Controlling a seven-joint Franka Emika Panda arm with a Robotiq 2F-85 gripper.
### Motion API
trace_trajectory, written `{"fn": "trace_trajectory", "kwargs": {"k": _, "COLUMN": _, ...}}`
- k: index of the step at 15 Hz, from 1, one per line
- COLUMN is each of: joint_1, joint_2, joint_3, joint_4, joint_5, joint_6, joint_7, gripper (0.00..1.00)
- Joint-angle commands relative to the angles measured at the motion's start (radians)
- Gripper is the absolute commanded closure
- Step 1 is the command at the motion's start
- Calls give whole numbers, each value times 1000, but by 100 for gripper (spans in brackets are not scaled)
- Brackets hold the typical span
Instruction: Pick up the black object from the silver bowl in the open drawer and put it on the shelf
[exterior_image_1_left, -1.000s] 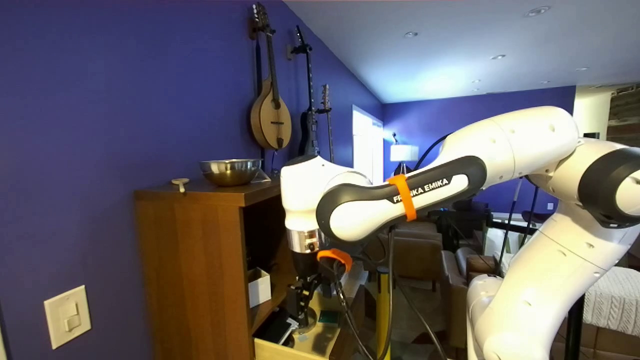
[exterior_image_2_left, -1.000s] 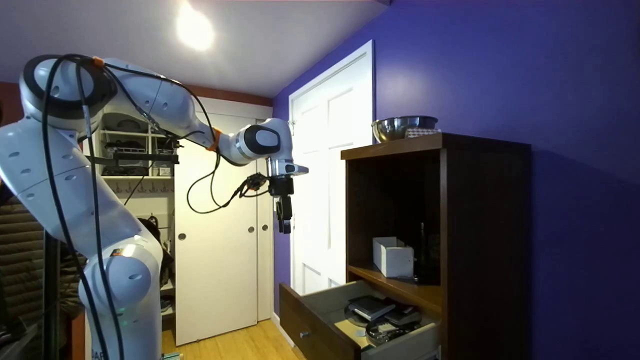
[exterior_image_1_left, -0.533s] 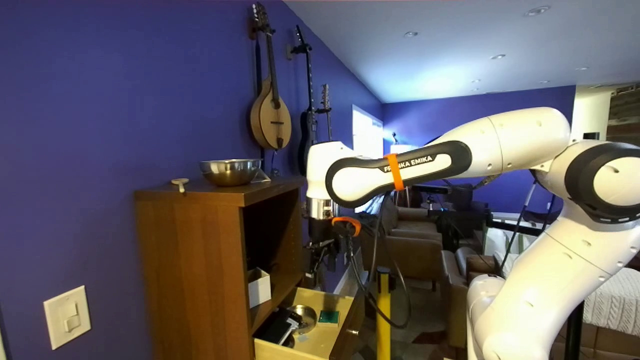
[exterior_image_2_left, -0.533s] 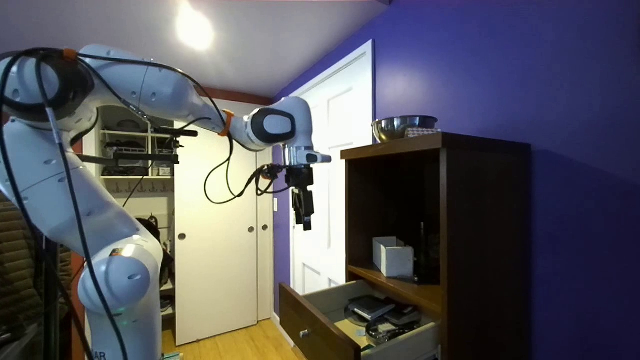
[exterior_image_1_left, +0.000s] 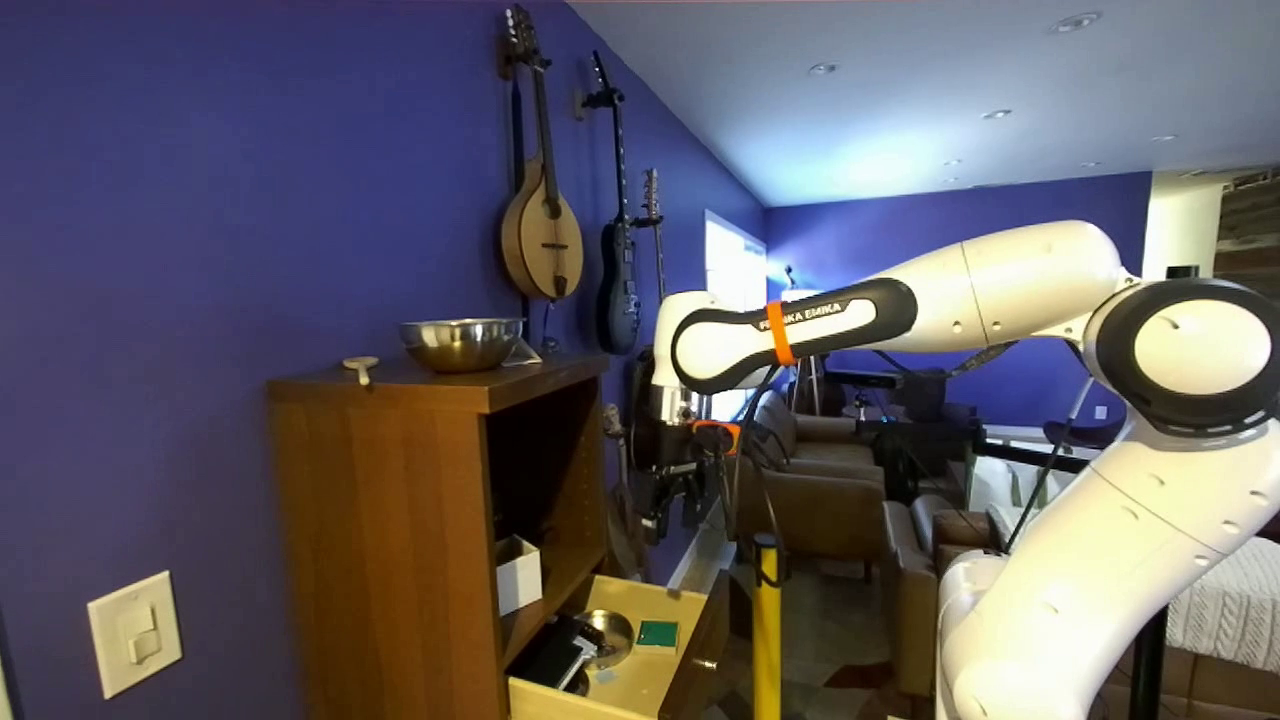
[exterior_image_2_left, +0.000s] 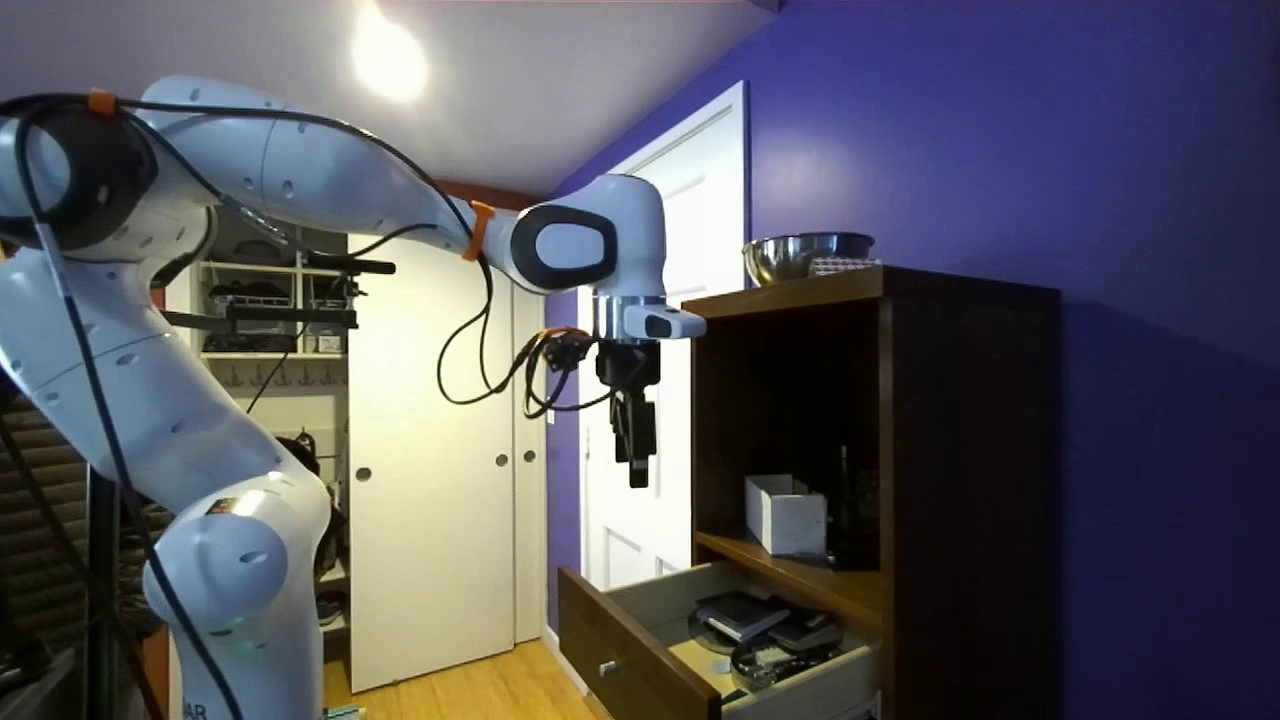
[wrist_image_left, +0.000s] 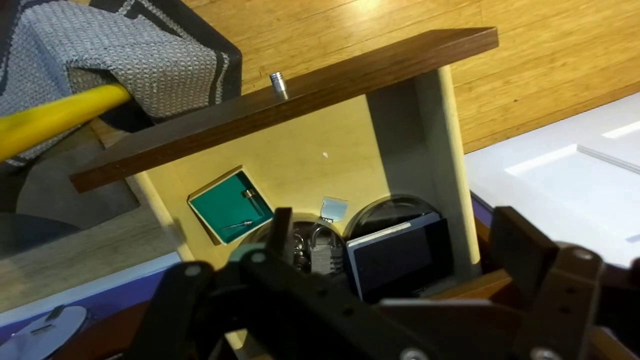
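Wrist view: the pincer (wrist_image_left: 397, 232) is pointing down toward the pulled-out drawer (wrist_image_left: 320, 135), which is lying well below it.
Grip: the pincer is hanging released, its fingers (wrist_image_left: 522, 250) standing wide apart.
Black slab (wrist_image_left: 400, 257): it is lying tilted on a round dish (wrist_image_left: 385, 217) in the drawer, showing beneath the fingers and between them; whether it is the black object meant, I cannot tell.
Silver bowl (exterior_image_1_left: 614, 632): it is sitting in the drawer beneath the pincer, between the slab and a green tray (exterior_image_1_left: 657, 634); in the wrist view, a padlock (wrist_image_left: 325, 256) is showing inside it.
Shelf (exterior_image_2_left: 845, 585): it is showing lower than the pincer and right of it in an exterior view, bearing a white box (exterior_image_2_left: 788, 522).
Cabinet (exterior_image_1_left: 385, 520): it is standing beside the pincer, another metal bowl (exterior_image_1_left: 463, 345) resting on top, higher than the pincer in both exterior views.
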Motion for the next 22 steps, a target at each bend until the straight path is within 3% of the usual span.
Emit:
{"fn": "trace_trajectory", "kwargs": {"k": 1, "joint_1": -15, "joint_2": 1, "joint_3": 16, "joint_4": 4, "joint_5": 7, "joint_6": -3, "joint_7": -7, "gripper": 0}}
{"fn": "trace_trajectory", "kwargs": {"k": 7, "joint_1": -14, "joint_2": 0, "joint_3": 20, "joint_4": 4, "joint_5": 7, "joint_6": -3, "joint_7": -6, "gripper": 0}}
{"fn": "trace_trajectory", "kwargs": {"k": 9, "joint_1": -14, "joint_2": 12, "joint_3": -7, "joint_4": -8, "joint_5": 36, "joint_6": 69, "joint_7": -27, "gripper": 0}}
{"fn": "trace_trajectory", "kwargs": {"k": 13, "joint_1": 12, "joint_2": 125, "joint_3": -141, "joint_4": -1, "joint_5": 207, "joint_6": 210, "joint_7": -190, "gripper": 0}}
{"fn": "trace_trajectory", "kwargs": {"k": 17, "joint_1": 26, "joint_2": 301, "joint_3": -248, "joint_4": 29, "joint_5": 440, "joint_6": 221, "joint_7": -359, "gripper": 0}}
{"fn": "trace_trajectory", "kwargs": {"k": 21, "joint_1": -10, "joint_2": 457, "joint_3": -251, "joint_4": 58, "joint_5": 523, "joint_6": 142, "joint_7": -460, "gripper": 0}}
{"fn": "trace_trajectory", "kwargs": {"k": 22, "joint_1": -35, "joint_2": 380, "joint_3": -219, "joint_4": 11, "joint_5": 485, "joint_6": 191, "joint_7": -422, "gripper": 0}}
